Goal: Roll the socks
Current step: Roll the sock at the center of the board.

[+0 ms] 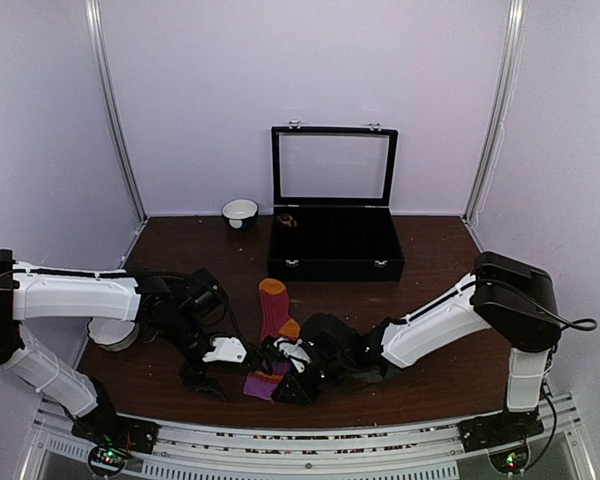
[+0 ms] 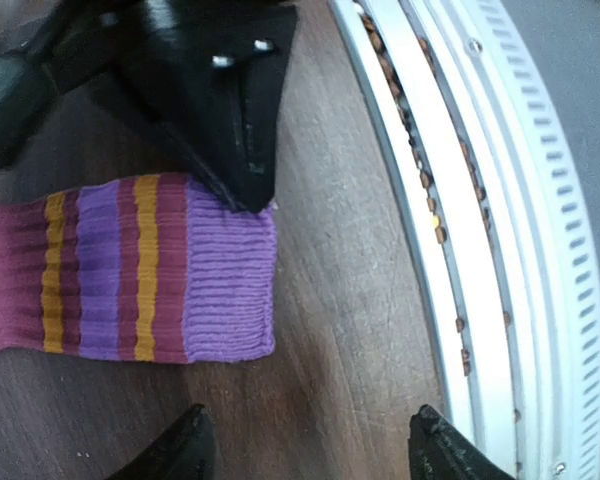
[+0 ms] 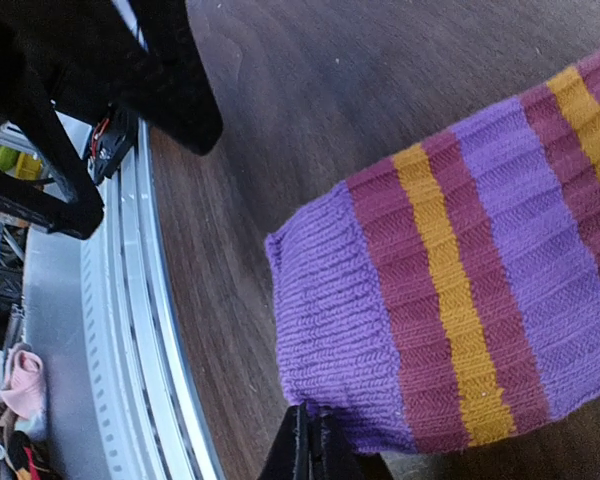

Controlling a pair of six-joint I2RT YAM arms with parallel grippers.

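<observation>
The magenta-red sock (image 1: 271,318) lies lengthwise on the table, with its orange toe at the far end and its purple cuff (image 1: 259,386) near the front edge. My right gripper (image 1: 283,391) is shut, pinching a corner of the cuff (image 3: 330,320); its closed fingertips (image 3: 315,440) meet the fabric edge. My left gripper (image 1: 206,384) is open and empty, just left of the cuff (image 2: 230,270), with its jaws (image 2: 312,450) over bare wood. The right gripper's black finger (image 2: 235,110) touches the cuff's corner. I cannot pick out the brown argyle sock; a dark lump (image 1: 327,331) sits by the right wrist.
A black case (image 1: 335,255) with its glass lid raised stands at the back centre, and a white bowl (image 1: 240,212) is to its left. A white round object (image 1: 113,335) lies under the left arm. The metal rail (image 2: 460,200) runs along the front edge, close to both grippers.
</observation>
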